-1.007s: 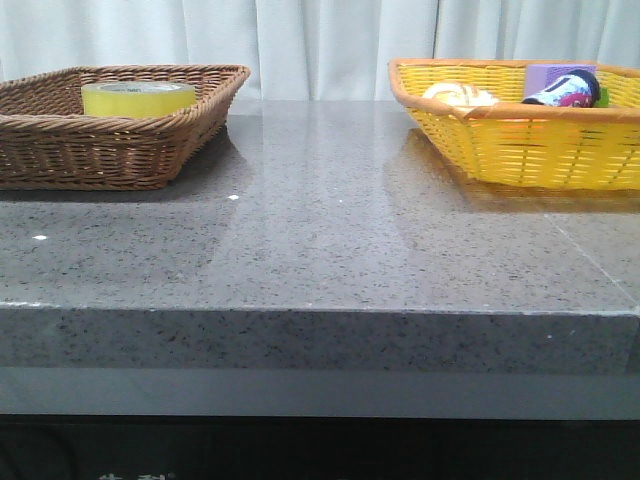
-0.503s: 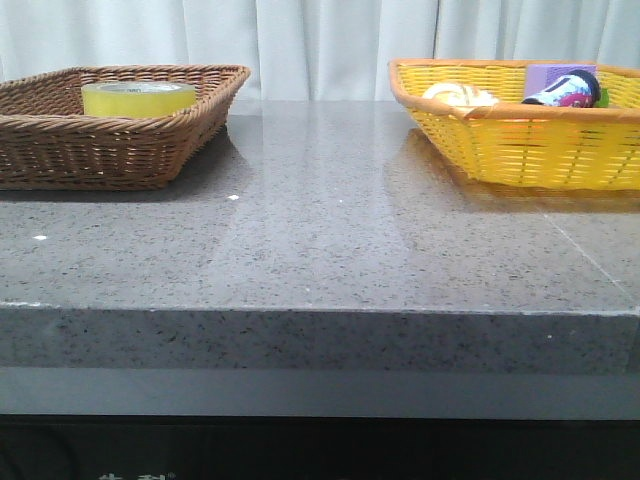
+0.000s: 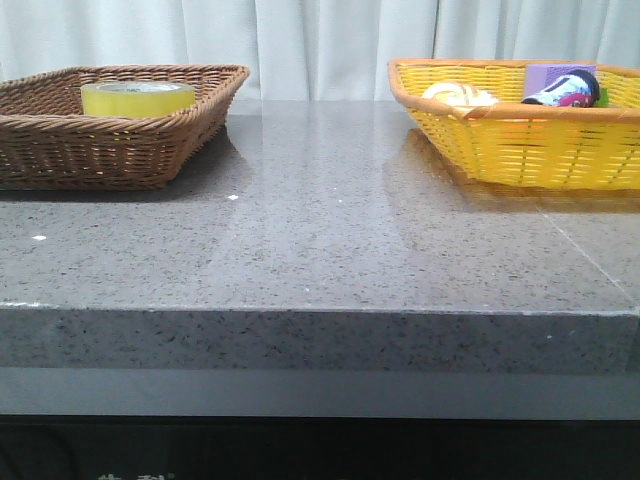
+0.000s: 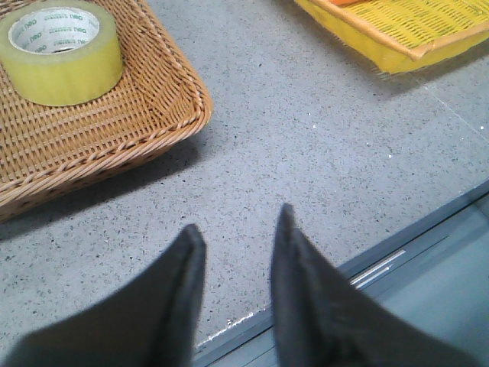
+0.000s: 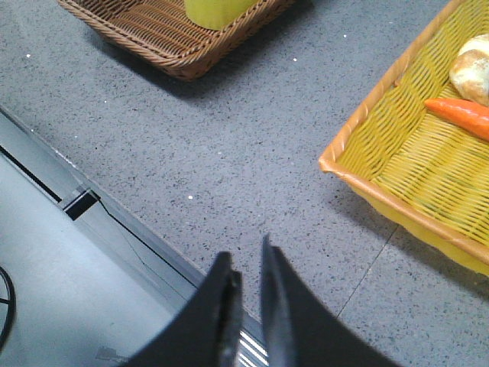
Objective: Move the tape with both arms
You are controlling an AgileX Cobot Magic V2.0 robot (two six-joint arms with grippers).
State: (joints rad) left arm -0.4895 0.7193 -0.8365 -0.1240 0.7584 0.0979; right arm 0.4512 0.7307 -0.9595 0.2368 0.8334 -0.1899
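Observation:
The tape is a yellow-green roll lying flat in the brown wicker basket at the back left of the table. In the left wrist view the tape shows dark print on its top, far beyond my left gripper. That gripper is open with nothing in it and hovers over the table's front edge. My right gripper also hangs over the front edge, its fingers nearly together with only a thin slit and nothing between them. The tape peeks in at the far side of the right wrist view. Neither arm appears in the front view.
A yellow wicker basket stands at the back right and holds a purple box, a dark printed item and a round cream item. An orange carrot-like piece lies in it. Grey speckled table runs between the baskets.

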